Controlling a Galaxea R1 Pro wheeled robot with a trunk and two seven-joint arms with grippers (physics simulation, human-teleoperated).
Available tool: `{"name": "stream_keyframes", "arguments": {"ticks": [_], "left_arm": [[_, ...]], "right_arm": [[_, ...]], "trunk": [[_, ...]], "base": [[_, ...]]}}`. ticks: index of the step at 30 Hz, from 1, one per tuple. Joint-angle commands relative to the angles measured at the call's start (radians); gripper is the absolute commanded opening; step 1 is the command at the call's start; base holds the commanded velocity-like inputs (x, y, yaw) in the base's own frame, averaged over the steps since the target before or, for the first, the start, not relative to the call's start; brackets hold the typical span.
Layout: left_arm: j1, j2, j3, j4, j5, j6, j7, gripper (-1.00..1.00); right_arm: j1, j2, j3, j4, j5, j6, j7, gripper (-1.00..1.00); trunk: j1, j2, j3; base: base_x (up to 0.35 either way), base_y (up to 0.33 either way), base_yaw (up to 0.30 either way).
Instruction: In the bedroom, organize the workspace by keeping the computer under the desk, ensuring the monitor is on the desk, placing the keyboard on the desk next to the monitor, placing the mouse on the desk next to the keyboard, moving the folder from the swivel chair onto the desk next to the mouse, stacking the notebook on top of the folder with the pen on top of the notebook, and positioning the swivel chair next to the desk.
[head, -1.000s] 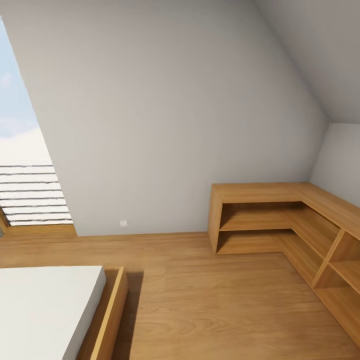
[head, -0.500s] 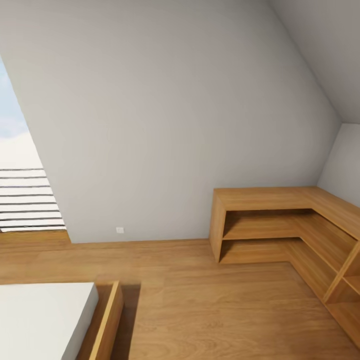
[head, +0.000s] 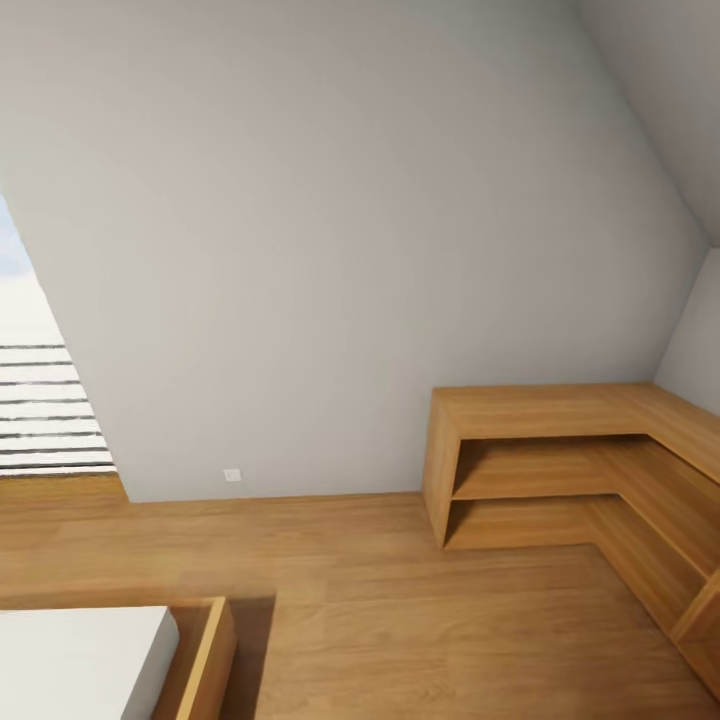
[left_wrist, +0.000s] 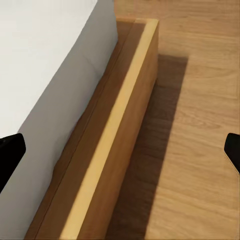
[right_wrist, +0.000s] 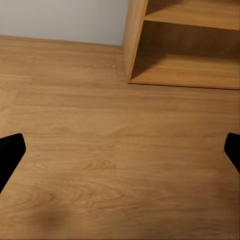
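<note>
The bedroom (head: 330, 250), head view. It was an attic room: a pale grey wall (head: 300, 200) sloped inward as it rose and met a second grey slope at the upper right. At the left edge a slanted window opening (head: 40, 400) showed bright sky above white horizontal slats. The floor (head: 400, 600) was of light wood planks with visible grain, running up to the wall's foot, where a small white socket plate (head: 232, 475) sat just above the boards.

Bed (head: 80, 660) left, corner shelving (head: 560, 450) right across floor (head: 400, 600)
</note>
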Motion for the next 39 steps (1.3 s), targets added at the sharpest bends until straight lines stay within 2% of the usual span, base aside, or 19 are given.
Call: {"name": "stream_keyframes", "arguments": {"ticks": [1,9,21,39], "left_arm": [[-0.001,0.0,-0.008,0.0,0.0,-0.001,0.01,1.0],[-0.001,0.0,-0.008,0.0,0.0,-0.002,0.01,1.0],[-0.001,0.0,-0.006,0.0,0.0,-0.003,0.01,1.0],[-0.001,0.0,-0.003,-0.001,0.003,-0.003,0.011,1.0]], "right_arm": [[-0.001,0.0,-0.008,0.002,0.011,-0.003,-0.005,1.0],[-0.001,0.0,-0.008,0.002,0.011,-0.003,-0.004,1.0],[-0.001,0.0,-0.008,0.002,0.011,-0.003,-0.005,1.0],[-0.001,0.0,-0.008,0.002,0.011,-0.003,-0.005,1.0]], "trunk": [[0.001,-0.001,-0.001],[0.001,-0.001,-0.001],[0.001,-0.001,-0.001],[0.001,-0.001,-0.001]], "base": [[0.325,0.0,0.0],[0.323,-0.022,0.0],[0.244,-0.227,0.0],[0.012,-0.031,0.0]]}}
